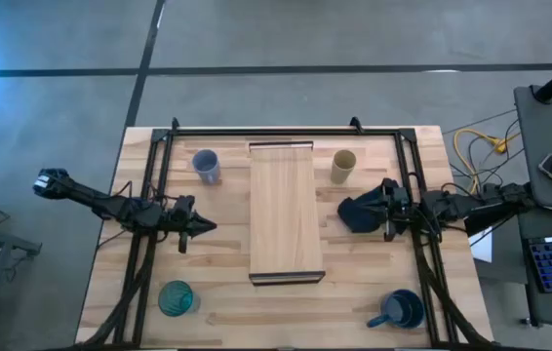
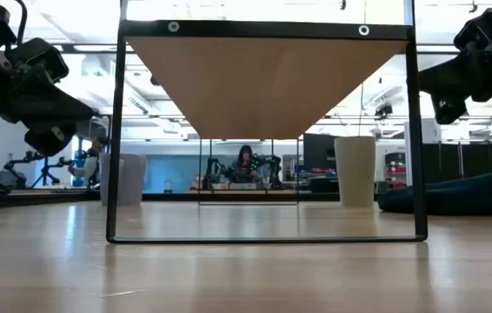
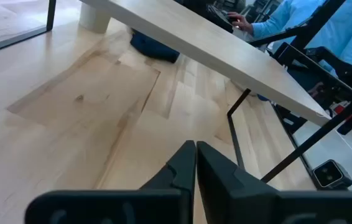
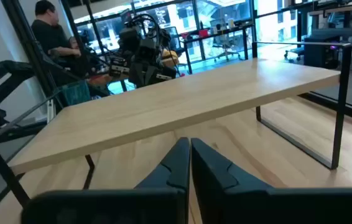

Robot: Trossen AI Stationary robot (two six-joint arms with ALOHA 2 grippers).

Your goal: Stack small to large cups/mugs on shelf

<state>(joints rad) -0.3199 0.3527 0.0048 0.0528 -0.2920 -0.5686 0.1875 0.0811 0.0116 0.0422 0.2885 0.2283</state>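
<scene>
So far nothing stacked | both fingers clenched, empty: left [image 1: 206, 227], right [image 1: 381, 216] | next: small tan cup [image 1: 343, 166] onto light-wood shelf [image 1: 282, 210].

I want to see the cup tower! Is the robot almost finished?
Not yet. The shelf has nothing on it. The pale mug, tan cup, teal glass and dark blue mug all stand apart on the table. Left gripper and right gripper are shut, holding nothing.

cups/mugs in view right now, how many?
4, all on the tabletop: pale blue-grey mug far-left of the shelf, tan cup far-right, teal glass near-left, dark blue mug near-right.
</scene>
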